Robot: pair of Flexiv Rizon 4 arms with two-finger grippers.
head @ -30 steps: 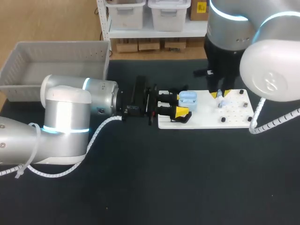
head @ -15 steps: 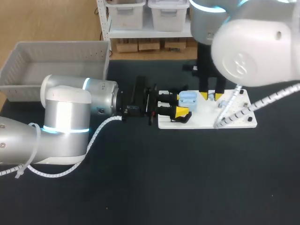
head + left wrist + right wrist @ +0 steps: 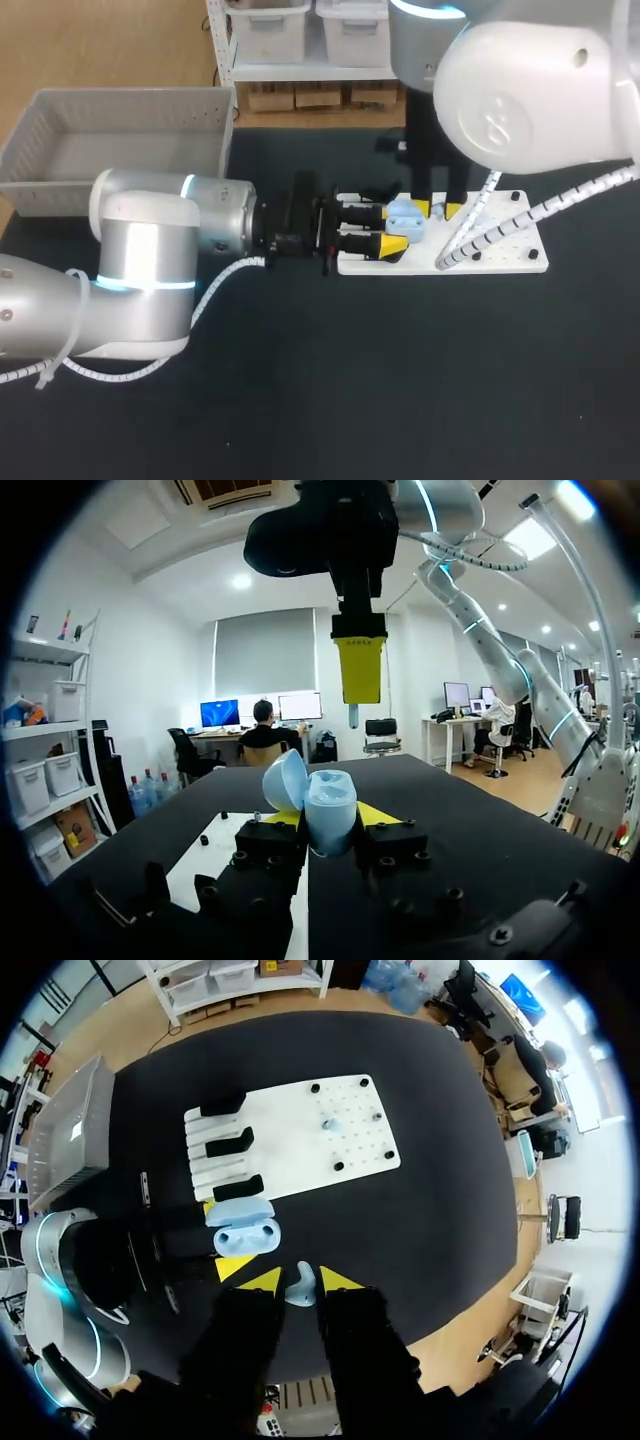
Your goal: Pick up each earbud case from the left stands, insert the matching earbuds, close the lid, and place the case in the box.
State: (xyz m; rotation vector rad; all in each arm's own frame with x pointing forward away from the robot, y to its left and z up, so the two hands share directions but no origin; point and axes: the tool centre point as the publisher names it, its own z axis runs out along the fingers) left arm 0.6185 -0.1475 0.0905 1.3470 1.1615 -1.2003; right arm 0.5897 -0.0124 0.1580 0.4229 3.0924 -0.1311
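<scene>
Earbud case (image 3: 403, 215), lid open, is clamped in your left gripper (image 3: 388, 228) at the white board's (image 3: 510, 252) left end. Your right gripper (image 3: 437, 210) pinches an earbud (image 3: 301, 1285) just above it, grey box (image 3: 120, 100) well apart.

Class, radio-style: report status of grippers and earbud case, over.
Left gripper shut on open case. Right gripper shut on earbud, higher than the case, close by. Nothing between them.

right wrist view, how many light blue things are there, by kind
case: 1, lid open
earbuds: 2, one in the right pincer, one on the white board
total: 3
</scene>
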